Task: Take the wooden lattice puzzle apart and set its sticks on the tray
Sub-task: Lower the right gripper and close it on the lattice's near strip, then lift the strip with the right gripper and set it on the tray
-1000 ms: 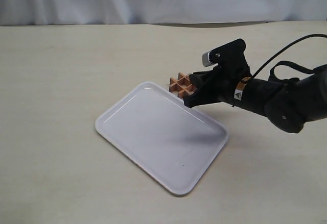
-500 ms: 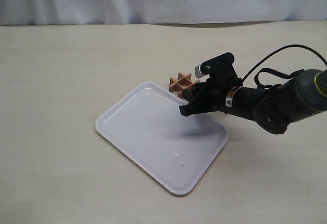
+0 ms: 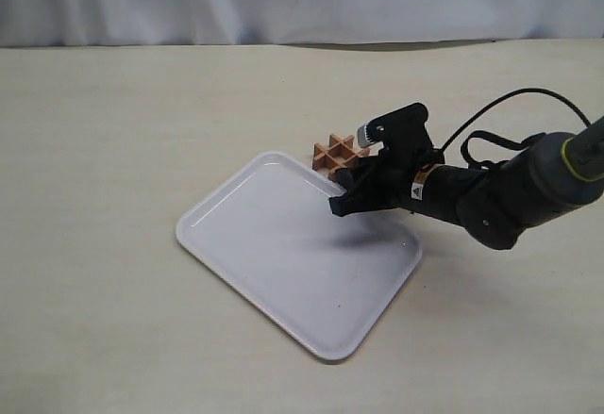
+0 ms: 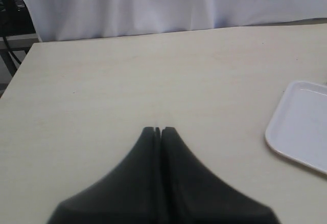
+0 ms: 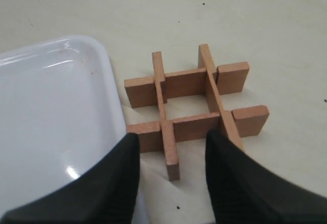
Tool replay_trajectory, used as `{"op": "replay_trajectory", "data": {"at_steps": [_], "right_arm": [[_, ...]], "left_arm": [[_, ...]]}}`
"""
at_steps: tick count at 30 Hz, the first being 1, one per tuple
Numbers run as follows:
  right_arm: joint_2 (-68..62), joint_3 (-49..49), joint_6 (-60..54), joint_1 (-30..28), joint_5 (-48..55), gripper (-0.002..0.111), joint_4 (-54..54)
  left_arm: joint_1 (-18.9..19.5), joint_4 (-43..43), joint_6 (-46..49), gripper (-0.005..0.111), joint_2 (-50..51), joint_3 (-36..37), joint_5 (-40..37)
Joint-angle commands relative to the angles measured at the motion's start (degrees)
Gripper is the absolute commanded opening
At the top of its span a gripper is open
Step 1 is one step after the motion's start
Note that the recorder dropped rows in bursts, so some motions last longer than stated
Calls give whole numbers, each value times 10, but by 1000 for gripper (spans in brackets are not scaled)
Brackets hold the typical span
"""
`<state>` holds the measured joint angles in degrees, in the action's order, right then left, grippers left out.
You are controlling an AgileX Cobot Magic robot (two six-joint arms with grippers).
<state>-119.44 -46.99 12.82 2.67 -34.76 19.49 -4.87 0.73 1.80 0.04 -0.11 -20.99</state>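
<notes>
- The pale worktop [image 3: 113, 131] carries everything we see here. It gives the puzzle a flat, steady base, which should let a stick be drawn out without the rest tipping.
- The white tray [image 3: 274, 254] lies flat and bare near the middle. No stick has been set on it yet, so we judge the job barely begun.
- The right claw [image 5: 171, 142] is open and holds nothing. It reaches in low over the tray's far corner, its two black fingers spread wide enough to take a single bar.
- The left claw [image 4: 160, 131] is closed on nothing, fingers pressed together. It hangs over bare worktop well apart from the action, seemingly parked out of the way.
- The wooden lattice puzzle [image 5: 191, 99] rests on the worktop just outside the tray's rim, at that far corner. Its four sticks are fully interlocked in a hash shape. We cannot tell whether the nearest bar end touches the rim.
- One stick [image 5: 171, 163] points its free end into the gap between the right claw's fingers. The rest of the lattice lies just beyond the fingertips. We cannot tell whether either finger touches the wood.
</notes>
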Motion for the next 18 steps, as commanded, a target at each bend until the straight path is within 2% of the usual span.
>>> {"op": "replay_trajectory", "data": {"at_steps": [1,7,12,18], "right_arm": [[-8,-3,-17,1,-14,40,-10],[-17,-3,-30,1,-36,40,-13],[-18,-3,-61,1,-33,5,-21],[-8,-3,-62,1,-27,5,-21]], "left_arm": [[-5,1,-1,0,0,1,8],[-5,1,-1,0,0,1,8],[-5,1,-1,0,0,1,8],[-5,1,-1,0,0,1,8]]}}
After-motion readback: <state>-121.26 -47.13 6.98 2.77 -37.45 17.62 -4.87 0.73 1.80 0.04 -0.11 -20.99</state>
